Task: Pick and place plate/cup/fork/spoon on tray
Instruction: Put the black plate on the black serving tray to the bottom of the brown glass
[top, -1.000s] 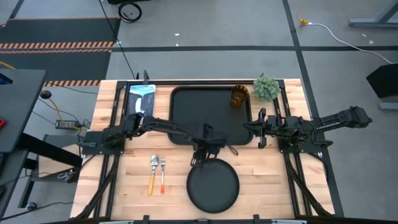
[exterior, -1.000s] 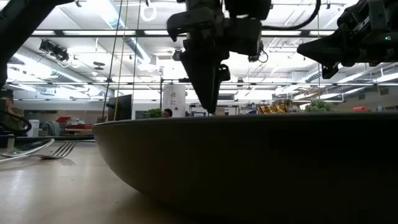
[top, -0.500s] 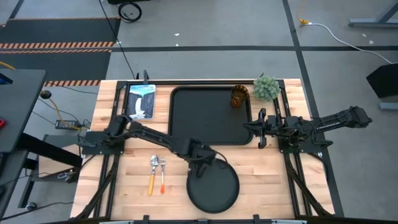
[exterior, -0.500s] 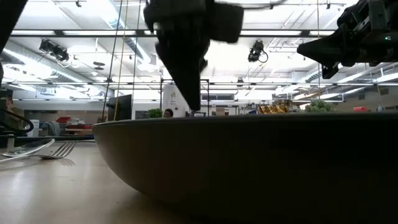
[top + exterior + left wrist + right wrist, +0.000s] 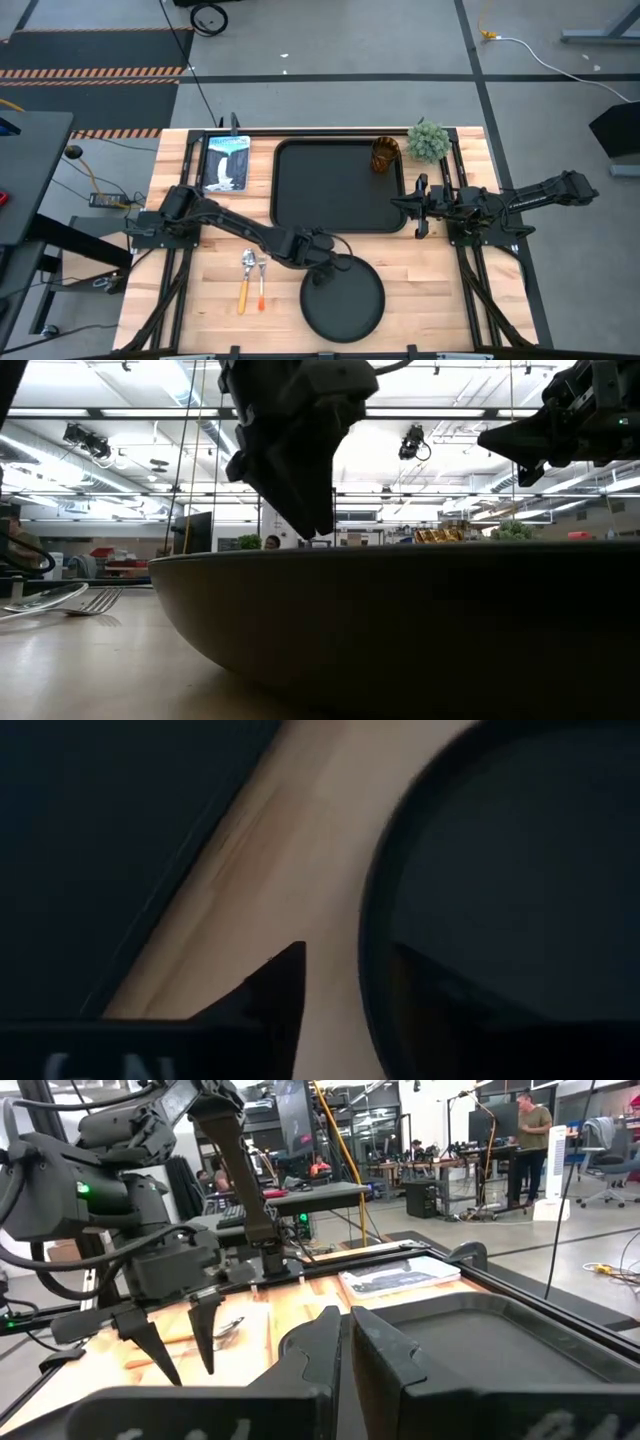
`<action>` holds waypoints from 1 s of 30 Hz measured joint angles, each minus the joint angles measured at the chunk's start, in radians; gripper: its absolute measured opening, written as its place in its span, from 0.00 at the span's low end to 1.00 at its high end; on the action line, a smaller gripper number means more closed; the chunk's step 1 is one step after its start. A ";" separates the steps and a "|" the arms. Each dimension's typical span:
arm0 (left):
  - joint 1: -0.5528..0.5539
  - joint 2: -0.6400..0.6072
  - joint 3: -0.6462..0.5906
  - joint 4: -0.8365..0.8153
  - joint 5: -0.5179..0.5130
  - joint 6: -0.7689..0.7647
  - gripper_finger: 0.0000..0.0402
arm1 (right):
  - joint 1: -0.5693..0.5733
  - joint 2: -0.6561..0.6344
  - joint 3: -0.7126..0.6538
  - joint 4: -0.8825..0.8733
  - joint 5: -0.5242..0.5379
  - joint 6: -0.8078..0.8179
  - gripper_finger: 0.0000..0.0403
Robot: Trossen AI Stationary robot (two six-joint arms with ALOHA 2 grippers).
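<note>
The round black plate (image 5: 343, 300) lies flat on the wood near the table's near edge. My left gripper (image 5: 322, 270) is open at the plate's far-left rim (image 5: 372, 920). One finger (image 5: 280, 990) stands outside the rim over the wood, the other (image 5: 430, 995) inside over the plate. The black tray (image 5: 340, 185) lies beyond, with the amber cup (image 5: 386, 155) standing in its far right corner. The spoon (image 5: 246, 278) and the fork (image 5: 262, 280) lie side by side left of the plate. My right gripper (image 5: 412, 205) waits shut over the tray's right rim.
A small green plant (image 5: 428, 141) stands at the table's far right, beside the cup. A booklet (image 5: 227, 162) lies left of the tray. Bare wood (image 5: 430, 290) shows right of the plate. People and desks show in the room beyond the table.
My left gripper has gone from the tray's near rim toward the table's near edge and down to the plate's far-left rim, tipping over as it came down. The plate has stayed where it was.
</note>
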 joint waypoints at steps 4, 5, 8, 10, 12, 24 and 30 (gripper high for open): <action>0.016 0.016 0.000 0.030 0.014 0.001 0.46 | 0.000 0.000 0.000 0.000 0.000 0.000 0.08; 0.023 0.023 0.000 0.042 0.035 0.012 0.47 | 0.000 0.000 0.000 0.000 0.000 0.000 0.08; 0.038 0.033 0.000 0.049 0.081 0.035 0.48 | 0.000 0.000 0.000 0.000 0.000 0.000 0.08; 0.049 0.045 0.001 0.074 0.094 0.049 0.47 | 0.000 0.000 0.000 0.000 0.000 0.000 0.08; 0.058 0.047 0.000 0.059 0.122 0.059 0.46 | 0.000 0.000 0.000 0.000 0.000 0.000 0.08; 0.083 0.104 0.001 0.092 0.213 0.105 0.43 | 0.000 0.000 0.000 0.001 0.000 0.000 0.08; 0.086 0.107 0.001 0.098 0.218 0.100 0.41 | 0.000 0.000 0.000 0.000 0.000 0.000 0.08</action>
